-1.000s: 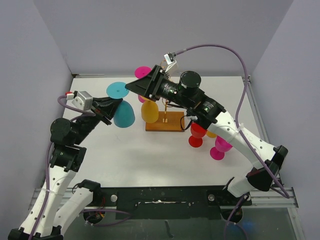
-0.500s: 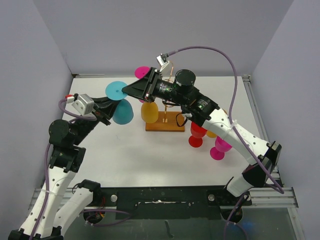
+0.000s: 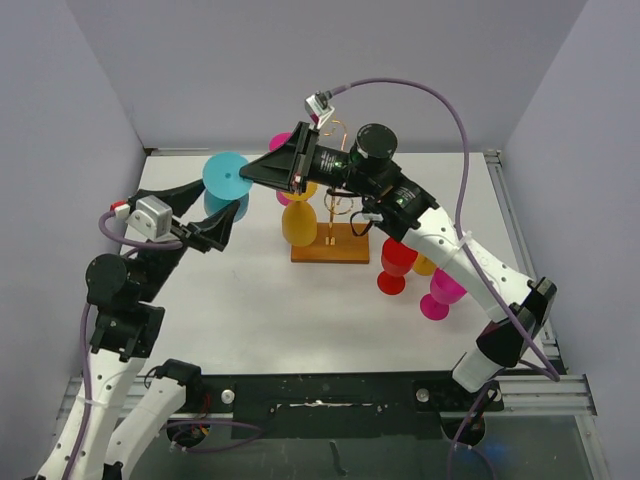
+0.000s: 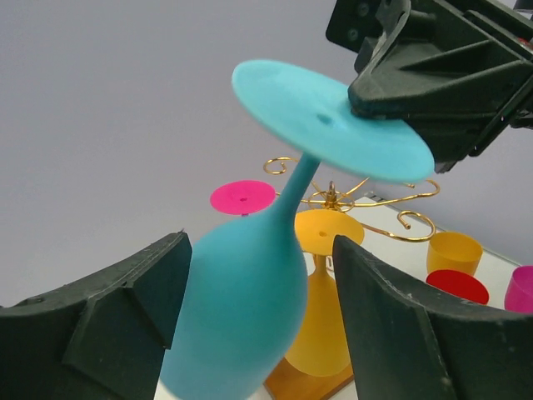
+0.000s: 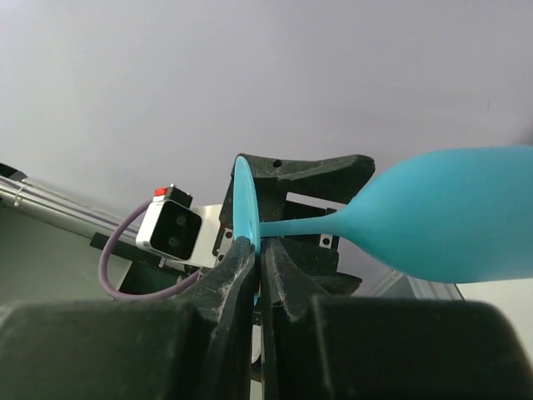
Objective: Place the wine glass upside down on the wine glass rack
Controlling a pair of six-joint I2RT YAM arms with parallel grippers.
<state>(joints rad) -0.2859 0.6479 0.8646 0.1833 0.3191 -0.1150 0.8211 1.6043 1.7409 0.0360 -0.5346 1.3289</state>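
Here right fingers [image 5: 223, 287] pinch the wine glass [image 5: 450, 212] by its foot

Teal wine glass [image 4: 241, 317] upside down, foot up, tilted, midair left of gold wire rack [image 3: 345, 245] w/ wood base.

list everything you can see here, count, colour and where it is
teal stemmed wine glass: 1, teal, upside down in the air, left of the rack
gold wire wine glass rack on a brown wooden base: 1, gold and brown, mid table
hung glasses: 2, yellow and pink, upside down on the rack
standing glasses: 3, red, yellow, magenta, upright, right of the rack
table: 1, white
right gripper: 1, black, shut on the teal glass's foot
left gripper: 1, black, open, fingers either side of the teal bowl
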